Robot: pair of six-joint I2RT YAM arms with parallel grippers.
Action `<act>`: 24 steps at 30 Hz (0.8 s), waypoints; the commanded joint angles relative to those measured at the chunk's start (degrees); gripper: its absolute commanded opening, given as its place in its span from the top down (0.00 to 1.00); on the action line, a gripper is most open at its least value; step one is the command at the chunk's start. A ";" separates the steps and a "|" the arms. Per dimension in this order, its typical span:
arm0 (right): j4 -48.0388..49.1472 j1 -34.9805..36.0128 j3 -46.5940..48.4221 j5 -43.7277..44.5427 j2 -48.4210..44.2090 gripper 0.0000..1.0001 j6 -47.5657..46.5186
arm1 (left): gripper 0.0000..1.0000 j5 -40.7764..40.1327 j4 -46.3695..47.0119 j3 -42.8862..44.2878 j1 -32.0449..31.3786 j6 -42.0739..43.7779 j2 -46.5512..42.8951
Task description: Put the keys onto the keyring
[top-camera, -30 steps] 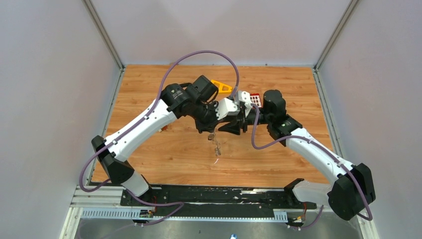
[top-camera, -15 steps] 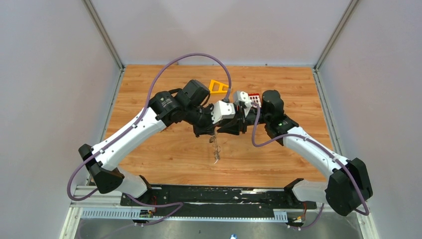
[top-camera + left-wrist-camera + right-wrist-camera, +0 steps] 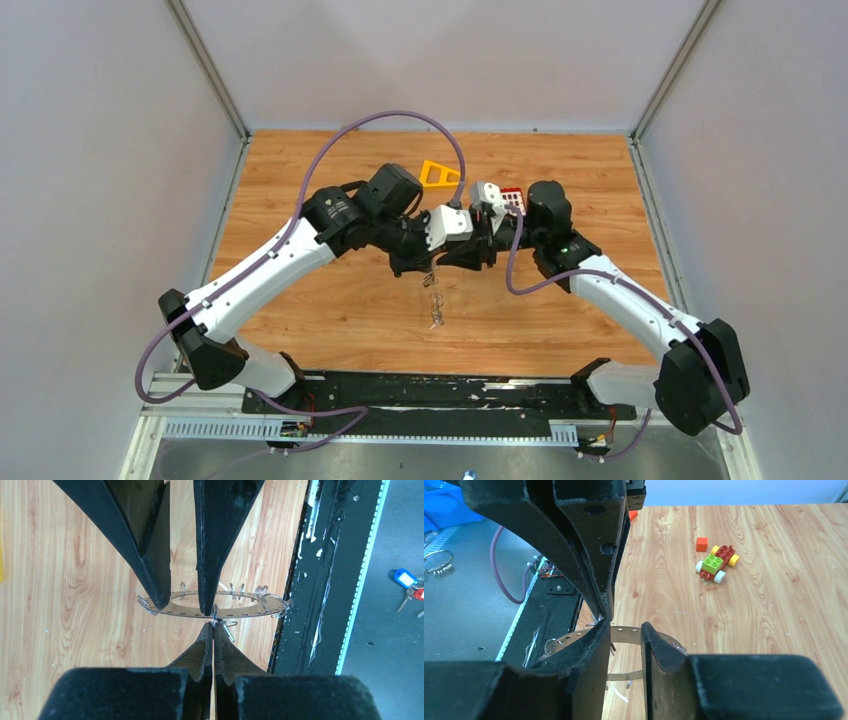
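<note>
Pinching thin grey perforated keyring (image 3: 240,613) rim — left fingers (image 3: 200,650) closed; right fingers (image 3: 659,655) parted astride it, grip unclear.

Wooden table (image 3: 300,310), orange triangular frame (image 3: 440,167), red keypad block (image 3: 512,196) (partly hidden)

Two white-shelled arms with black joints and purple cables
The left arm (image 3: 262,272) and right arm (image 3: 632,306) are cased in white between black joints, with black housings (image 3: 212,352) at their 6 o'clock ends; a purple cable (image 3: 392,116) is strung along each. The left tool (image 3: 212,626) and right tool (image 3: 625,626) are fitted with tapered black fingers (image 3: 150,540), one pierced by round holes (image 3: 596,510).
</note>
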 commanded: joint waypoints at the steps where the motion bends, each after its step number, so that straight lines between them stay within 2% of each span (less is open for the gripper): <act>1: -1.22 -1.04 0.64 1.03 -2.77 0.69 -1.57 | 1.00 -0.31 1.80 -0.55 -0.21 1.65 -3.22; 13: 2.39 -0.67 0.32 -4.30 -0.67 0.61 2.52 | 1.00 0.56 3.74 -0.83 -0.21 1.24 -3.71; 20: 2.42 0.53 0.34 -3.99 -0.20 0.63 2.39 | 1.00 1.13 4.42 -1.27 -0.21 1.04 -3.20; 24: 2.40 0.73 0.67 -4.48 0.66 0.67 2.65 | 1.00 1.49 4.69 -1.56 -0.21 0.80 -3.27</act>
